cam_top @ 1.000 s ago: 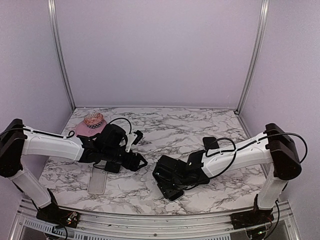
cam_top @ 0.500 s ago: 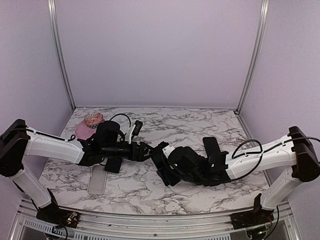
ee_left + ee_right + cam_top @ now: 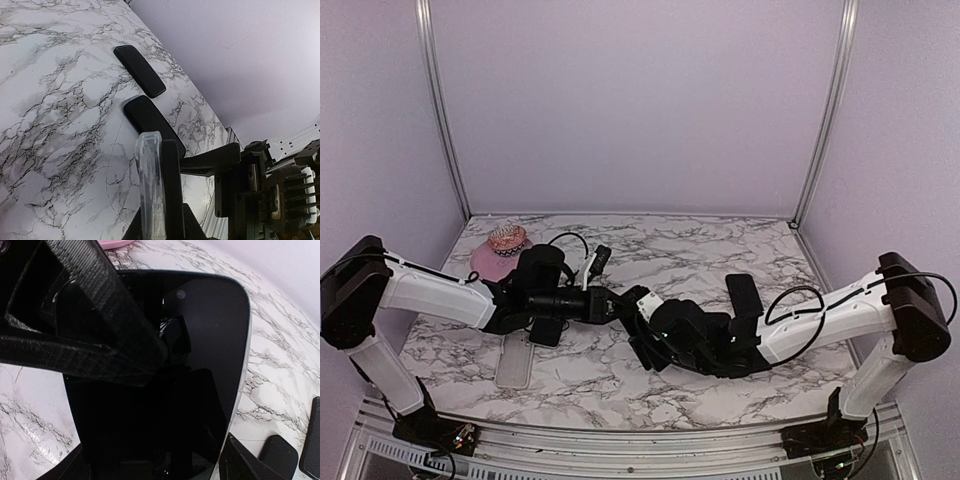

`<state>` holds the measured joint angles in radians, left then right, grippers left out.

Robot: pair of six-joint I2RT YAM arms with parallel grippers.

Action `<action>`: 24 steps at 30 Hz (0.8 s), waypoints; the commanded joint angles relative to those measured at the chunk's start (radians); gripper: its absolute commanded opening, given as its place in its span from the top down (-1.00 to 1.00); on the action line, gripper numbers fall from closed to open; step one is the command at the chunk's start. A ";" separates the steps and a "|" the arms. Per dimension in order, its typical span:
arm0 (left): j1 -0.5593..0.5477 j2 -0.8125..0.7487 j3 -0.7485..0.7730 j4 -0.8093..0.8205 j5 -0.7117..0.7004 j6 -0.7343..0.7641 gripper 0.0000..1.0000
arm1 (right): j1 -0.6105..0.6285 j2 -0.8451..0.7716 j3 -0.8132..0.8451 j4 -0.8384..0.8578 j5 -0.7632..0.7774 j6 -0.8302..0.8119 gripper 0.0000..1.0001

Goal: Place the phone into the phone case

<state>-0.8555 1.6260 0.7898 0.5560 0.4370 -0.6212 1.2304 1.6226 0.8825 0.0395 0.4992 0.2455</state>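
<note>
The phone (image 3: 205, 335), with a black screen and a pale rim, is held above the table's middle between both grippers. My right gripper (image 3: 155, 462) grips it across its width, and the phone fills the right wrist view. My left gripper (image 3: 159, 212) is shut on the phone (image 3: 150, 185), seen edge-on between its jaws. One left finger (image 3: 90, 325) lies across the phone's top left corner. In the top view the left gripper (image 3: 616, 305) meets the right gripper (image 3: 648, 335) mid-table. A clear phone case (image 3: 513, 360) lies flat at the front left.
A flat black piece (image 3: 548, 331) lies beside the clear case. Two more black slabs (image 3: 140, 70) (image 3: 152, 125) lie right of centre, under the right arm's cable. A pink object (image 3: 498, 256) sits at the back left. Metal frame posts (image 3: 440, 110) stand at the back corners.
The right gripper carried the phone from the front centre up toward the left arm. The left gripper swung right to meet it and closed on the phone's edge.
</note>
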 commanded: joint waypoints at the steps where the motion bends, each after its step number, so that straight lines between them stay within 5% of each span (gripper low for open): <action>1: 0.001 0.047 -0.016 0.005 0.048 0.068 0.87 | -0.011 0.001 -0.003 0.129 -0.029 -0.016 0.51; 5: 0.001 0.075 -0.019 0.004 0.055 0.121 1.00 | -0.044 0.011 -0.050 0.189 -0.115 -0.018 0.19; 9: 0.000 0.092 0.000 -0.036 0.058 0.184 1.00 | -0.073 0.013 -0.072 0.200 -0.231 -0.038 -0.86; 10: 0.000 0.090 0.011 -0.072 0.052 0.214 1.00 | -0.083 0.005 -0.083 0.199 -0.278 -0.047 -0.96; 16: -0.005 0.051 0.081 -0.290 -0.001 0.457 1.00 | -0.212 -0.123 -0.206 0.240 -0.675 -0.174 -0.97; 24: -0.051 0.048 0.189 -0.516 -0.005 0.793 1.00 | -0.333 -0.129 -0.176 0.254 -0.901 -0.335 -0.82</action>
<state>-0.8925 1.6745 0.9356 0.2382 0.4675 -0.0731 0.9356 1.5040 0.6704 0.2485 -0.2070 0.0189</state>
